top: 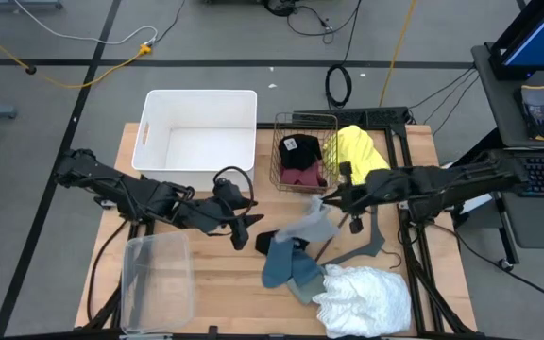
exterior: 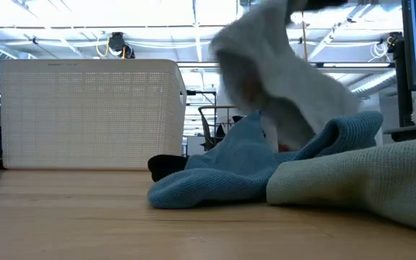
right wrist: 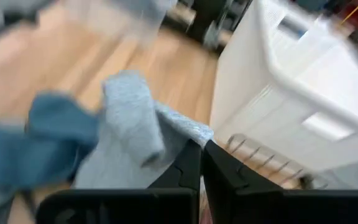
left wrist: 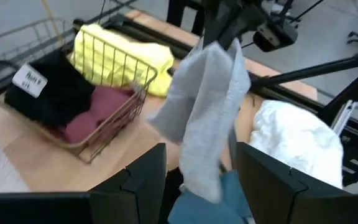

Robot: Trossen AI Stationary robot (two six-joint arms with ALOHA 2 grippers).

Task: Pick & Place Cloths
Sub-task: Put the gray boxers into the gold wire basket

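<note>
**Right arm's got the grey cloth up in the air, several cloths counted**

Biggest first: one wooden table (top: 225, 283), with one white plastic bin (top: 196, 127) at the back left and one clear tub (top: 156, 279) at the front left. One wire basket (top: 302, 161) sits just right of the bin.

Cloths, I count several. One frilly white cloth (top: 365, 297) at the front right of the table. One yellow cloth (top: 362, 151) draped at the basket's right side. One blue-grey cloth (top: 286, 264) bunched mid-table, touching the white one. One light grey cloth (top: 312, 225) hanging lifted above the blue-grey one. Inside the basket: one black cloth (top: 299, 149) and one maroon cloth (top: 302, 176) right beside it.

One flat grey hanger (top: 362, 250) lies between the grey cloth and the white one.

Two grippers. Right gripper (right wrist: 201, 163) has its fingers pressed together, pinching the grey cloth's top edge. Left gripper (left wrist: 201, 174) is part open, low over the table just left of the blue-grey cloth, holding nothing.
</note>
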